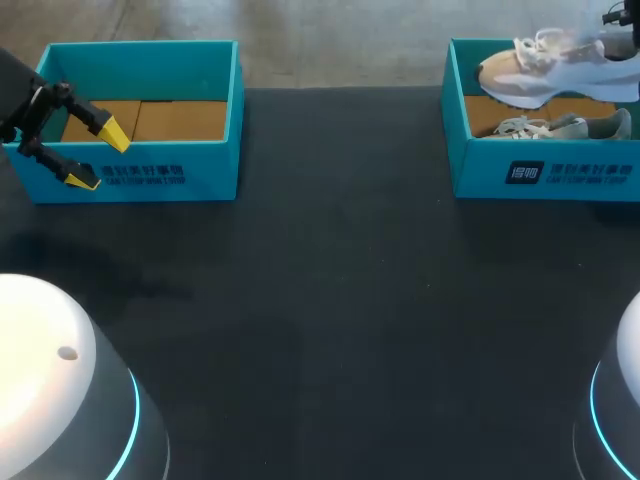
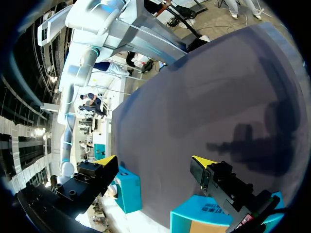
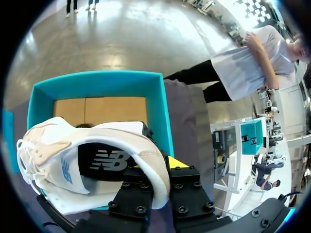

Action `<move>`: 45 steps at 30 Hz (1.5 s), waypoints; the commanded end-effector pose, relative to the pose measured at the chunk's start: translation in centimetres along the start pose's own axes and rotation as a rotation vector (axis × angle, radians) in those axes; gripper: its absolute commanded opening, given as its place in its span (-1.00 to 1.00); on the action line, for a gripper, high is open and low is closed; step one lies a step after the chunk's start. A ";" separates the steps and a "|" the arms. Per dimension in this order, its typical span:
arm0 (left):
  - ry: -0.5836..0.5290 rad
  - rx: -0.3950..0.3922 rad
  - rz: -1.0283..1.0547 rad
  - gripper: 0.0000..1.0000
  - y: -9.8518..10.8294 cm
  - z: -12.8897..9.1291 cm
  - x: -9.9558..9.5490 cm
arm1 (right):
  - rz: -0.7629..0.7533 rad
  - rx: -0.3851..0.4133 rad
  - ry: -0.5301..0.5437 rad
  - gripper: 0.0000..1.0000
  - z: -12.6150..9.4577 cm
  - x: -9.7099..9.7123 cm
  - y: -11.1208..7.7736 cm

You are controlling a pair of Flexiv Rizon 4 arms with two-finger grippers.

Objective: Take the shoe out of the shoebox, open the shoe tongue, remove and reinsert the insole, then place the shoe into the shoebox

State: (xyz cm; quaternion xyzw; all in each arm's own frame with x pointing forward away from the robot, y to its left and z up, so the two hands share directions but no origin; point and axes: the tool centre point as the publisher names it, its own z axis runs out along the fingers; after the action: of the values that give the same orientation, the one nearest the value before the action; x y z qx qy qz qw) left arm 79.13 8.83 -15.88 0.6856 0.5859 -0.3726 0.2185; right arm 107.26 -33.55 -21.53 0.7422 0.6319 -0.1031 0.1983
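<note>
Right end effector (image 3: 158, 170) pinches the shoe (image 1: 555, 70) at the heel, toe pointing inward above the shoebox (image 1: 470, 150) (left end effector (image 1: 95, 155) spread, well apart).

I'm seeing the black table (image 1: 340, 300) showing a matt, cloth-like top. The left teal cardboard shoebox (image 1: 140, 178) and the right teal cardboard shoebox (image 1: 545, 178) are looking smooth outside, with raw brown cardboard floors. The white and tan sneaker (image 3: 53, 155) is showing soft mesh and smooth leather-like panels. My right hand (image 3: 158, 167) is looking matt black and bolted.
</note>
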 end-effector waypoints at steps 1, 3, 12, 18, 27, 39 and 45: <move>0.002 -0.001 0.001 1.00 -0.1 0.0 0.0 | -0.001 0.001 0.007 -1.00 0.2 -0.1 0.3; 0.002 -0.001 0.001 1.00 -0.1 0.0 0.0 | -0.001 -0.001 0.009 -1.00 0.3 -0.2 0.3; 0.002 -0.001 0.001 1.00 -0.1 0.0 0.0 | 0.007 0.018 0.016 -1.00 1.1 -0.8 0.1; 0.002 -0.001 0.001 1.00 -0.1 0.0 0.0 | 0.016 0.009 0.013 -1.00 0.8 -1.4 0.1; 0.002 -0.001 0.001 1.00 -0.1 0.0 0.0 | -0.009 0.015 0.016 -1.00 0.9 -0.5 0.2; 0.002 -0.001 0.001 1.00 -0.1 0.0 0.0 | -0.021 0.006 0.004 -1.00 0.5 -0.2 1.2; 0.002 -0.001 0.001 1.00 -0.1 0.0 0.0 | -0.024 0.009 -0.001 -1.00 0.7 -0.2 1.9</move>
State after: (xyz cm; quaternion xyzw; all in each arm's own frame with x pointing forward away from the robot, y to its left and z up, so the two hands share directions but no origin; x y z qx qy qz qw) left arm 79.14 8.83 -15.88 0.6856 0.5859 -0.3726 0.2185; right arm 108.51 -34.27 -21.84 0.7344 0.6411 -0.1053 0.1966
